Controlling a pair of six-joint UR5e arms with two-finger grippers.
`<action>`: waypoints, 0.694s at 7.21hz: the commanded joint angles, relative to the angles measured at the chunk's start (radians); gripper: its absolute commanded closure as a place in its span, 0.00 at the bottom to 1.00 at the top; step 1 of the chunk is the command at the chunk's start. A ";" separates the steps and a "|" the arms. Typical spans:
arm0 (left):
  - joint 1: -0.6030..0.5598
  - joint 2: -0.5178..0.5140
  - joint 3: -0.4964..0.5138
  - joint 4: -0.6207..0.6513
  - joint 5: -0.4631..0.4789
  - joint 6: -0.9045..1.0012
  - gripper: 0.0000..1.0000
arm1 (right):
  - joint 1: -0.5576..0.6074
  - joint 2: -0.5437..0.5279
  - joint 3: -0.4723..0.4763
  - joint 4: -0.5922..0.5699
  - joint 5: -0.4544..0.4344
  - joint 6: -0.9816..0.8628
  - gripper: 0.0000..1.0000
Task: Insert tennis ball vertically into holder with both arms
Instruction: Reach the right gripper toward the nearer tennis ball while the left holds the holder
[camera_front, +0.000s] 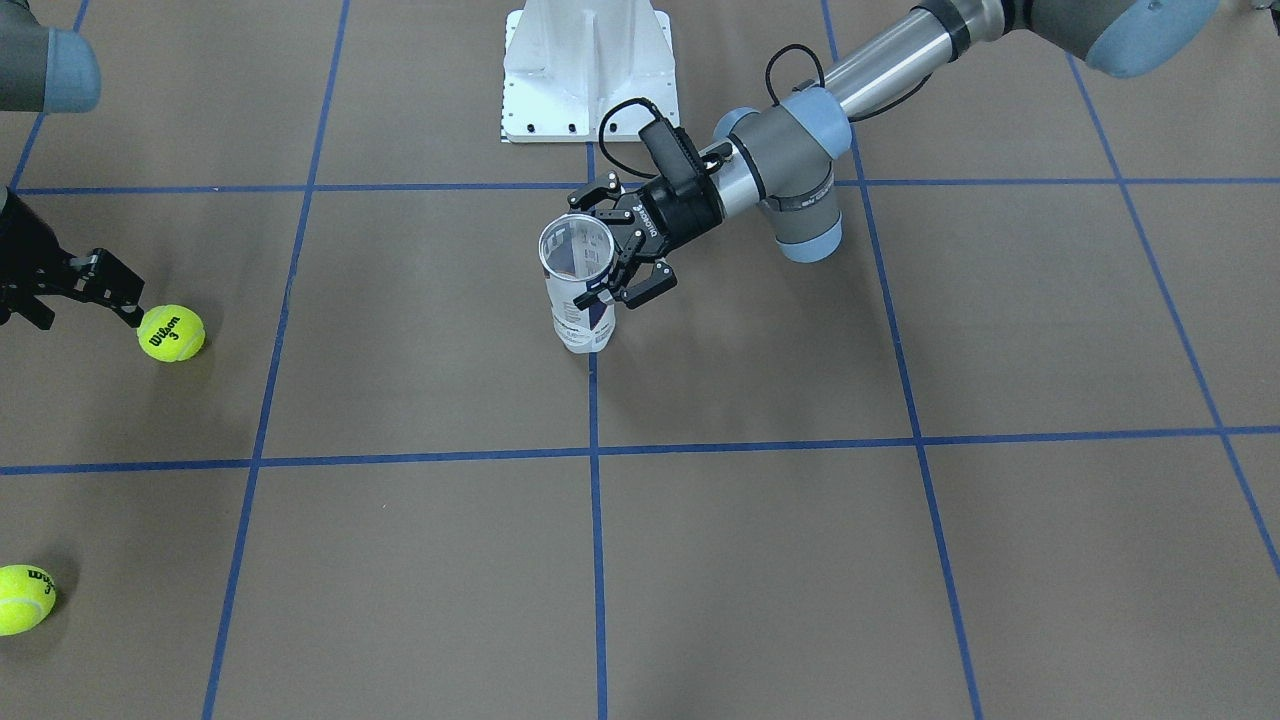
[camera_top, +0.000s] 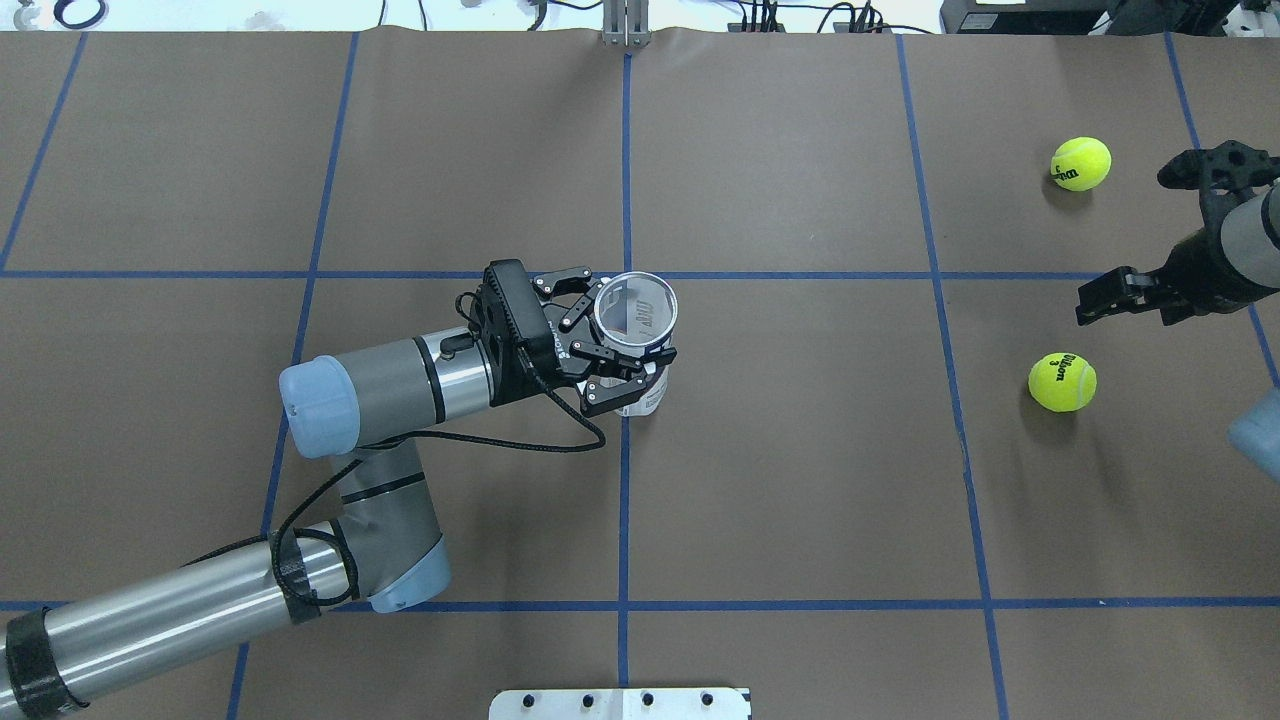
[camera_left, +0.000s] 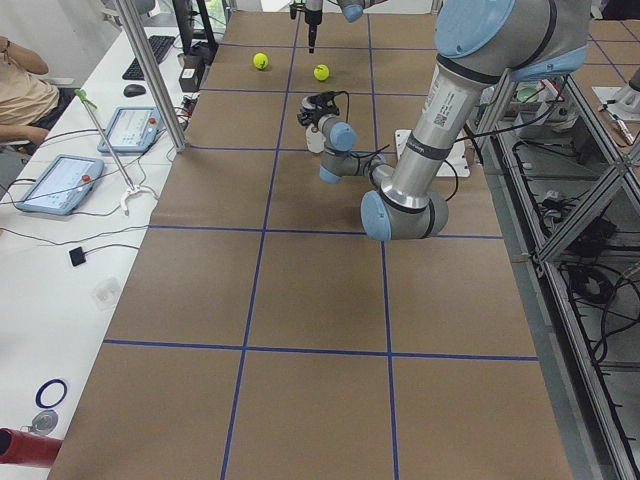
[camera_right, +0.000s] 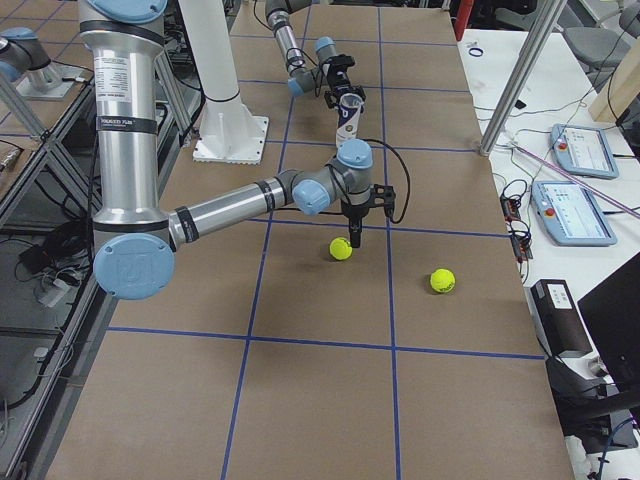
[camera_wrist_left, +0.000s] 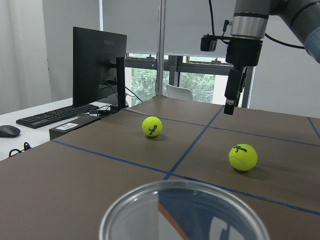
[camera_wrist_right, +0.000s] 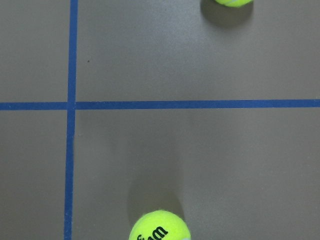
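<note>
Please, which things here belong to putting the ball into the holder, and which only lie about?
For the job: holder, upright in left gripper; tennis ball by open right gripper.
Lying about: other tennis ball, keyboard, monitor, two tablets.

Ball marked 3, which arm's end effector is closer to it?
Right. The right end effector hangs close above the ball marked 3, slightly off to one side; the left end effector holds the holder mid-table, well away.
</note>
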 joint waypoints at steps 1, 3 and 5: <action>0.000 0.001 -0.002 0.000 -0.001 0.000 0.17 | -0.087 -0.023 -0.008 0.065 -0.091 0.096 0.00; 0.000 0.001 0.000 0.000 0.000 0.000 0.17 | -0.121 -0.021 -0.018 0.078 -0.118 0.118 0.00; 0.001 0.001 0.000 0.000 0.000 -0.001 0.17 | -0.135 -0.023 -0.055 0.128 -0.129 0.121 0.00</action>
